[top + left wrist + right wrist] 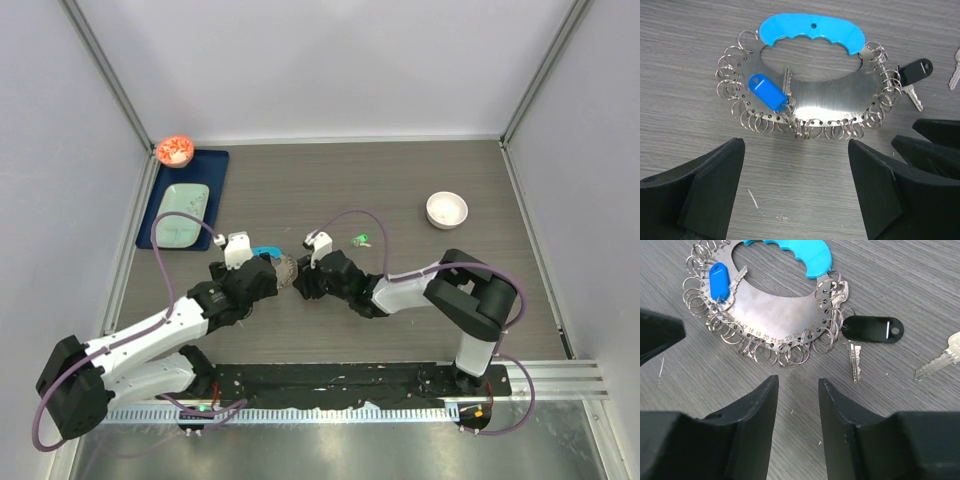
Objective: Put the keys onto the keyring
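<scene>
The keyring (815, 102) is a crescent metal plate edged with several small rings, with a light-blue grip (812, 30) and a dark-blue tag (767, 92). It lies flat on the table between both grippers (278, 262). A silver key (787, 82) hangs beside the blue tag. A key with a black tag (872, 330) hangs at the other end. A loose silver key (940, 360) lies to the right, and the green-headed key (362, 239) further off. My left gripper (796, 145) is open just short of the rings. My right gripper (798, 380) is open with nothing between its fingers.
A white bowl (446, 209) stands at the back right. A dark-blue tray (215, 165) at the back left carries a pale green dish (183, 213), with an orange bowl (175, 150) at its corner. The two grippers' fingers are on either side of the keyring.
</scene>
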